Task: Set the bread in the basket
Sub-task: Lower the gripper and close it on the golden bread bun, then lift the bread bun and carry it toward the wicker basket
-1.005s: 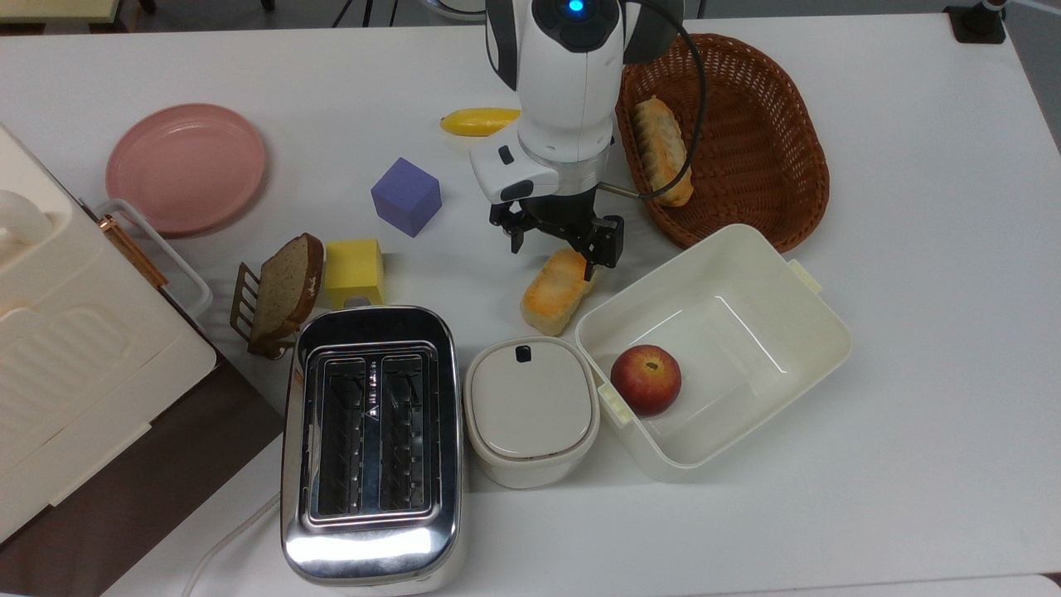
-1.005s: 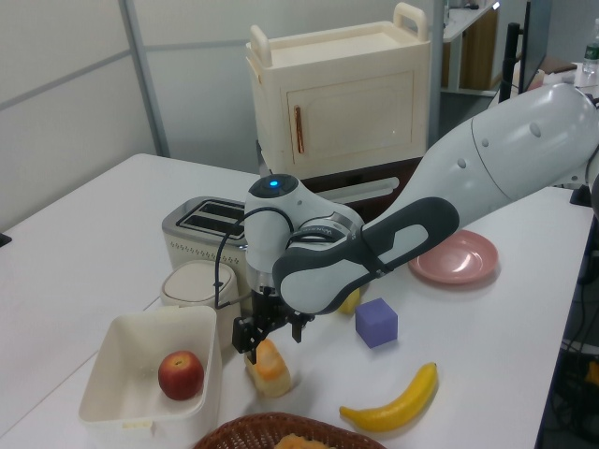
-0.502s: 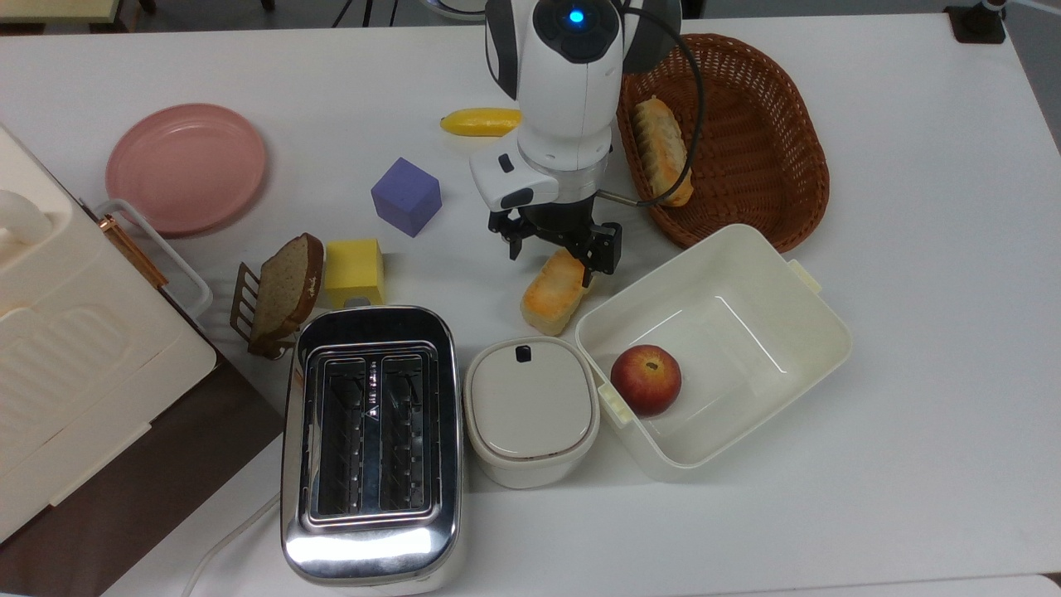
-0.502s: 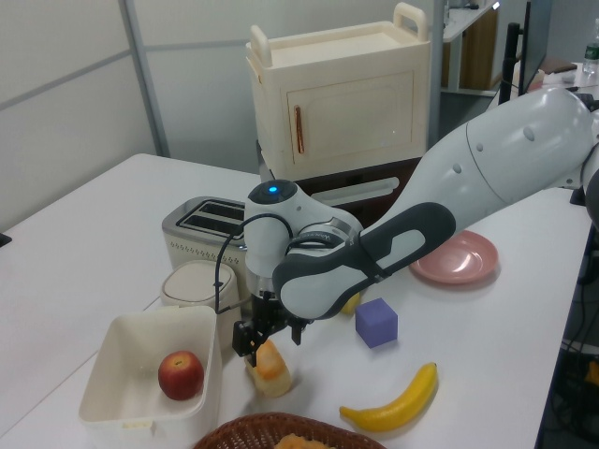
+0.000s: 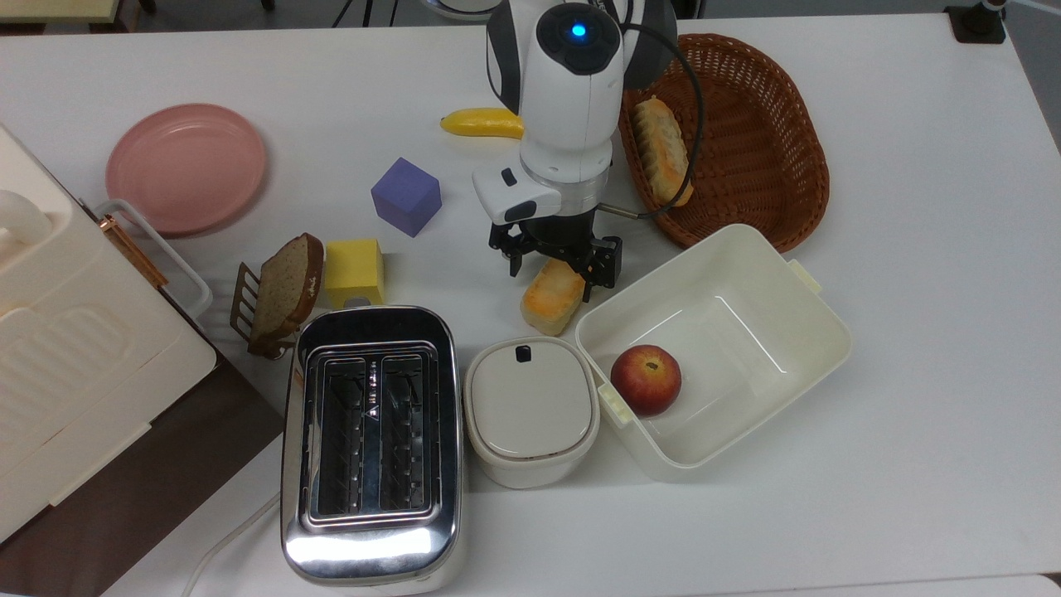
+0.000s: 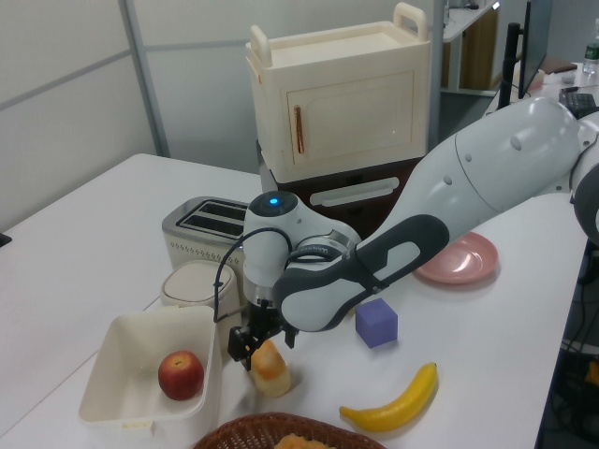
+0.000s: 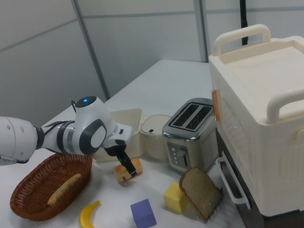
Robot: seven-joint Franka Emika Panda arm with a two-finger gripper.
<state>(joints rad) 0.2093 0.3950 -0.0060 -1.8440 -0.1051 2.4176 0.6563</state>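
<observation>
The short, stubby bun with an orange-golden toasted top and pale cream sides (image 5: 552,296) lies flat on the white counter (image 5: 912,290), just beside the cream-white square plastic container (image 5: 816,332) and near the large oval reddish-brown wicker basket (image 5: 779,157), which already holds a longer ridged roll (image 5: 661,149). The black two-finger jaws (image 5: 554,267) stand open, straddling the bun's far end low over the counter, one finger on each side, gripping nothing.

The white table (image 5: 912,464) bears the bread (image 5: 551,296), the basket (image 5: 763,141), a toaster (image 5: 369,448) and a pink plate (image 5: 186,168).
</observation>
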